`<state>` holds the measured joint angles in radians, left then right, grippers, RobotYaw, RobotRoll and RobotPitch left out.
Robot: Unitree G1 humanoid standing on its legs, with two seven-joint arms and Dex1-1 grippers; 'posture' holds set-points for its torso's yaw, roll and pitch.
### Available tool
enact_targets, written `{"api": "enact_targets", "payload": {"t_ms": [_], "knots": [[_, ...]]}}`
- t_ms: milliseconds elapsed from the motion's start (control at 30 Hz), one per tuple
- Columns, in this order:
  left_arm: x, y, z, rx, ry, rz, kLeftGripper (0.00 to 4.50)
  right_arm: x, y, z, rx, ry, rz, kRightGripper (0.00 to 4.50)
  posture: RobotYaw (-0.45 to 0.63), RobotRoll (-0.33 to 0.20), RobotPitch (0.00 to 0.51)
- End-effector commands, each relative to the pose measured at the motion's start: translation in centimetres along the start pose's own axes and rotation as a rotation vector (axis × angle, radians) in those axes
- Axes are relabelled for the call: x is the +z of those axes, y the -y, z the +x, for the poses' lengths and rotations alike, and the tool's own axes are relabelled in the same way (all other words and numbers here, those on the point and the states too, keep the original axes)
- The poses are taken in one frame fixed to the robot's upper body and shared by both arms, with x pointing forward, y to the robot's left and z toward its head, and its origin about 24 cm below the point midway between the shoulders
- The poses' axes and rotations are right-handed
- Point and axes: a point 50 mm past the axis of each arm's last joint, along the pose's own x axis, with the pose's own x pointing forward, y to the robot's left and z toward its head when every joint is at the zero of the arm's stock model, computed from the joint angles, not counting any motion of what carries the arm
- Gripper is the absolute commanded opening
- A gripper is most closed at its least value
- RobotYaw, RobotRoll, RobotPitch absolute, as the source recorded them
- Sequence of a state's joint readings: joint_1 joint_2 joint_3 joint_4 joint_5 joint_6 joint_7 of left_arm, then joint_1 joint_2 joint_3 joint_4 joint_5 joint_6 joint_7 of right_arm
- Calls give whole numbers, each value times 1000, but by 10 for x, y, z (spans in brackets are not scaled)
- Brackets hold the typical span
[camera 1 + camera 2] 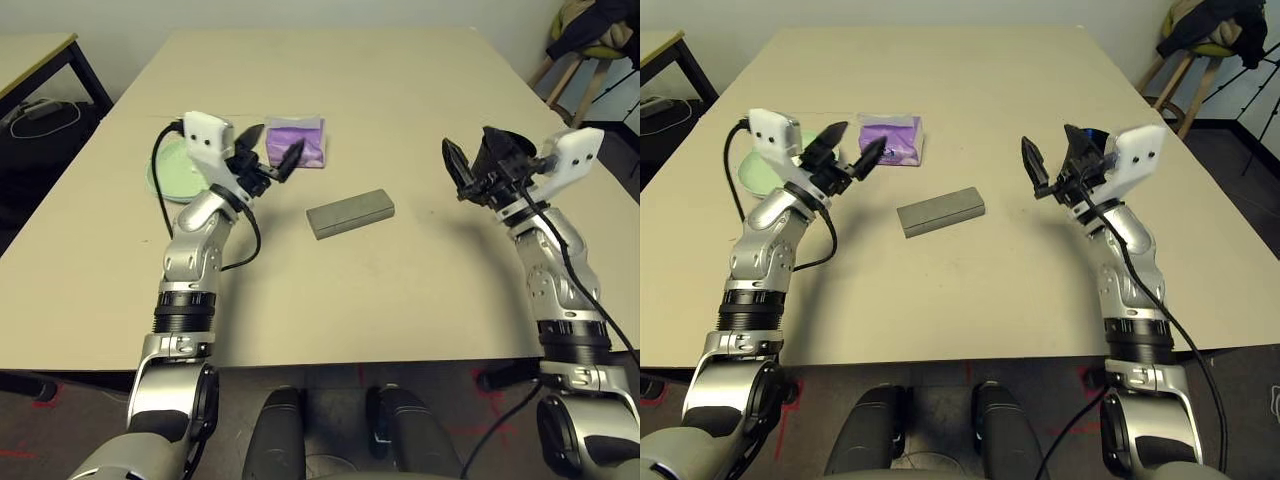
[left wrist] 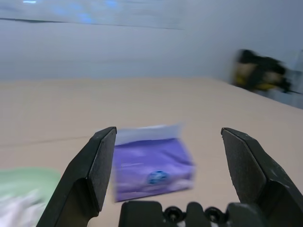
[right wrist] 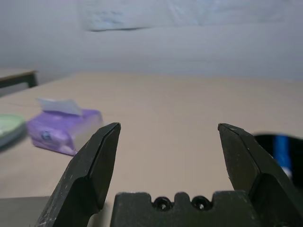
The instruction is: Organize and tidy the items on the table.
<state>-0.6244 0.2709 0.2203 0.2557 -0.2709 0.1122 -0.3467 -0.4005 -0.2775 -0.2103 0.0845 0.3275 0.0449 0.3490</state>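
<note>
Two grippers hover wide open and empty above the table [image 1: 420, 290]. From the left: a green plate [image 1: 168, 172] under the left gripper [image 1: 268, 150], then the tissue pack [image 1: 296, 140], the glasses case [image 1: 350, 213] at the centre, and a black cup [image 1: 1092, 140] behind the right gripper [image 1: 1052, 164]. The case looks like the next thing to tidy; grip it across its narrow width.

tissue pack [image 1: 296, 142] purple | plate [image 1: 172, 172] green | glasses case [image 1: 349, 213] grey | table [image 1: 400, 110] beige

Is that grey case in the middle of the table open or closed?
Closed. The case lies flat on the table as one solid block, with no lid raised and nothing showing inside.
</note>
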Motion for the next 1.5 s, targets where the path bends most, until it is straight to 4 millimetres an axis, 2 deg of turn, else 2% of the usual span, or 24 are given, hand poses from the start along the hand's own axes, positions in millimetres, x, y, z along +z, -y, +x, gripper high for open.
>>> {"api": "enact_targets", "payload": {"t_ms": [33,267,467,567,767,1067,1500], "knots": [[-9,-12,-10,127,-21,-21,4500,-2,8,-11,-95,0,-46,4458,167,0,82],[-27,-33,-37,271,-65,29,4500,-10,23,-26,-299,-17,-98,4458,156,0,76],[-36,-46,-57,249,-101,37,4500,-19,31,-33,-338,-53,-109,4458,159,0,77],[-35,-53,-59,268,-100,55,4500,-22,32,-32,-296,-46,-87,4458,167,0,77],[-32,-65,-61,307,-99,85,4500,-29,42,-37,-339,-48,-92,4458,179,0,71],[-37,-65,-67,230,-131,82,4500,-33,46,-44,-318,-54,-96,4458,168,0,74],[-35,-73,-67,194,-154,99,4500,-35,37,-41,-325,-57,-89,4458,190,0,80]]}}
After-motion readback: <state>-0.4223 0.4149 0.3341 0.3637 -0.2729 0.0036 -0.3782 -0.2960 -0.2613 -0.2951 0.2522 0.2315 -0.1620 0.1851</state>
